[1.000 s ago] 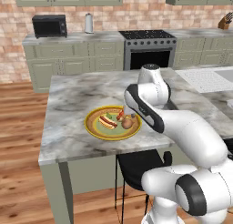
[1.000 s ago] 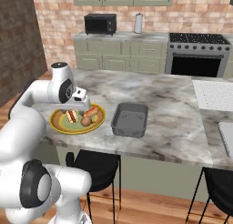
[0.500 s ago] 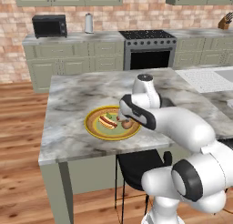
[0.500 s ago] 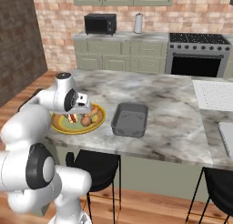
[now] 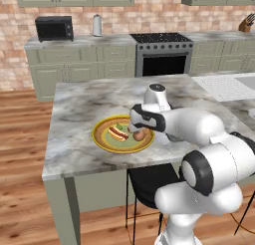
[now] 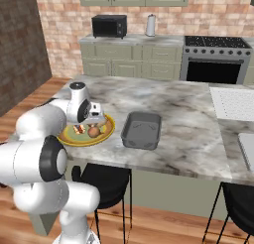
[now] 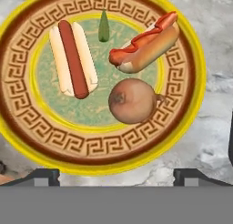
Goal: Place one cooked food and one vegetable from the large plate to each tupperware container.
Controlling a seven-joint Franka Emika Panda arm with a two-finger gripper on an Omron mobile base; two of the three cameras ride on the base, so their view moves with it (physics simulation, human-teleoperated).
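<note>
I've got the tool (image 7: 116, 173) spread wide, empty, over the large plate (image 7: 191, 104) at the bench's (image 6: 188, 134) left end. Both hot dogs (image 7: 73, 59), onion (image 7: 133, 101) and green vegetable (image 7: 103, 26) remain; dark tupperware container (image 6: 142, 130) unfilled. Nothing moved yet.

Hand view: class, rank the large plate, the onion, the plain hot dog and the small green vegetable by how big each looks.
1. Large plate, by far the widest.
2. Plain hot dog and onion: too close to rank; the hot dog is longer, the onion rounder.
3. Small green vegetable, clearly the smallest.
</note>
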